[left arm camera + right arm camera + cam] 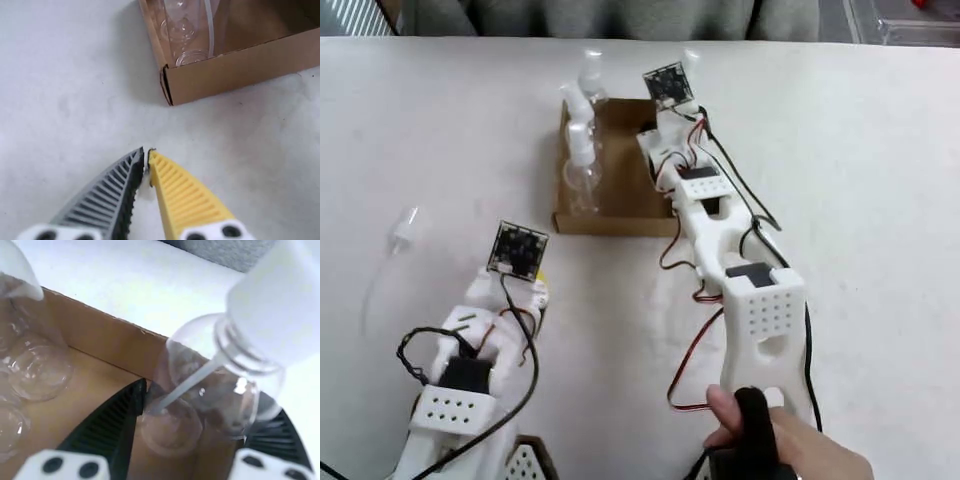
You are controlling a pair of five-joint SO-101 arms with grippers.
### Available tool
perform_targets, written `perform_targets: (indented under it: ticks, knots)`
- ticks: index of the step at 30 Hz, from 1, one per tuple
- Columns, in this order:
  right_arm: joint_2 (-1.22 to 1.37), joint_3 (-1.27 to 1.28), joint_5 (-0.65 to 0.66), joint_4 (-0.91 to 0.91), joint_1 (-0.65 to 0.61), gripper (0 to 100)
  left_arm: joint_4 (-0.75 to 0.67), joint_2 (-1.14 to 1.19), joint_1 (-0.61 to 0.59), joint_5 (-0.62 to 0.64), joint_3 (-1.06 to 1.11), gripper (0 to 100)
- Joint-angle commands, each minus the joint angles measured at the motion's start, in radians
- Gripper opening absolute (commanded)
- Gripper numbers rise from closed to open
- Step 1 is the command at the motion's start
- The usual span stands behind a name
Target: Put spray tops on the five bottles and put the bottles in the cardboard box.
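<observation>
The cardboard box (620, 215) lies open at the table's middle, with several clear bottles carrying white spray tops (582, 140) along one side of it. My right gripper (200, 407) is shut on another clear bottle with a white spray top (220, 375), tilted, its bottom down inside the box by the wall (100, 335). More bottles (37, 372) stand beside it. My left gripper (146, 156) is shut and empty, low over the bare table, short of a box corner (167, 85). A loose spray top with its tube (405, 228) lies at the far left.
The right arm (705, 215) stretches from the front edge to the box. A person's hand (760, 440) rests at that arm's base. The left arm (485, 330) sits at the front left. Bare table surrounds the box.
</observation>
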Motion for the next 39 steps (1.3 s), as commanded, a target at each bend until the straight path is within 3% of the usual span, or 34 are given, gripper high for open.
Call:
perform_targets:
  ticks: [1,15,20,29,39]
  knots:
    - [-0.09,-0.003,-0.012,-0.038,0.008,27.5,-0.035,-0.019,0.012,-0.008,-0.008,2]
    - [-0.237,0.199,-0.049,-0.182,-0.012,27.5,-0.035,-0.019,0.012,-0.008,-0.008,2]
    - [-0.205,0.196,0.052,-0.183,-0.01,27.2,-0.035,-0.019,0.012,-0.008,-0.008,2]
    - [-0.058,0.092,0.054,-0.197,-0.005,26.6,-0.035,-0.019,0.012,-0.008,-0.008,2]
    - [-0.042,0.081,0.057,-0.203,-0.005,1.2,-0.035,-0.019,0.012,-0.008,-0.008,2]
